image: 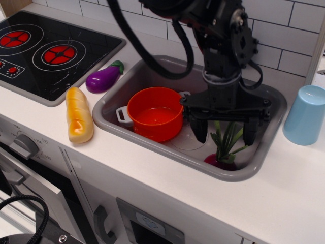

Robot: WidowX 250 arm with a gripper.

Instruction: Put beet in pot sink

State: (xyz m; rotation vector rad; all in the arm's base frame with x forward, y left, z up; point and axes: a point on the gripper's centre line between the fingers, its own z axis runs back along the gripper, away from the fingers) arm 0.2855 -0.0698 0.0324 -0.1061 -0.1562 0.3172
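Observation:
The beet, a small magenta root with long green leaves, stands upright at the front right of the grey sink. The orange-red pot with grey side handles sits empty in the sink's left half. My gripper is open, its two black fingers straddling the beet's leaves, just above the root. It holds nothing.
A purple eggplant and a yellow bread loaf lie on the counter left of the sink. A light blue cup stands right of the sink. A black stove top is at the far left. A tiled wall is behind.

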